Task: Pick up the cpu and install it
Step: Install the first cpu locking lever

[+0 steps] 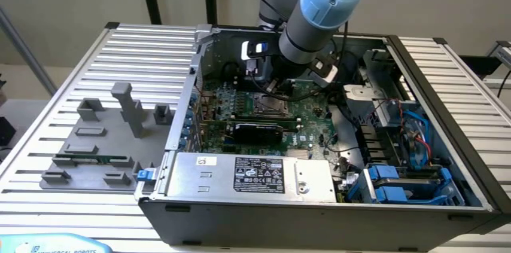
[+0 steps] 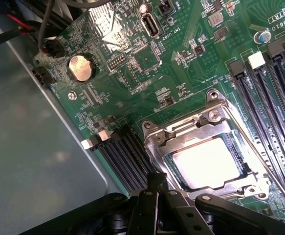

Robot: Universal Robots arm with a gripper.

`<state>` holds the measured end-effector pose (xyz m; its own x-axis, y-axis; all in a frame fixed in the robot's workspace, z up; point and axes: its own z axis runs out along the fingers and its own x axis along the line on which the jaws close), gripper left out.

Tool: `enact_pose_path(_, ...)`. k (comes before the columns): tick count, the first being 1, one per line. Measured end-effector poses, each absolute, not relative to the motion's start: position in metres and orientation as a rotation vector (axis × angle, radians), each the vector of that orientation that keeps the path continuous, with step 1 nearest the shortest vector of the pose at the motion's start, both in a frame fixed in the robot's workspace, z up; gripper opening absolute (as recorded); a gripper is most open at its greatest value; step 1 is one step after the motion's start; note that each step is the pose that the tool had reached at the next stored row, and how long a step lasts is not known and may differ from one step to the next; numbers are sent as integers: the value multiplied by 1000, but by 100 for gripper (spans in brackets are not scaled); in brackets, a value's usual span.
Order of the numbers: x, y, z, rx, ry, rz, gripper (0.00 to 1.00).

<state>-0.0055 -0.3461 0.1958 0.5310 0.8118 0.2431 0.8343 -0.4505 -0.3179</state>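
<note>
Inside the open computer case, my gripper clenched empty just above the green board, the cpu seated in its metal socket frame, memory slots beside it.

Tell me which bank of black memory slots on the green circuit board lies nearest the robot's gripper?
The bank beside the black gripper, on the round silver battery's side of the metal socket frame; the other bank lies across that frame.
</note>
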Motion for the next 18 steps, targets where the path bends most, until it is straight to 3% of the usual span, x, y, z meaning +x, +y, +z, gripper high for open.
enact_pose_path(18, -10, -346, 196, -2375, -1349, -79, 11)
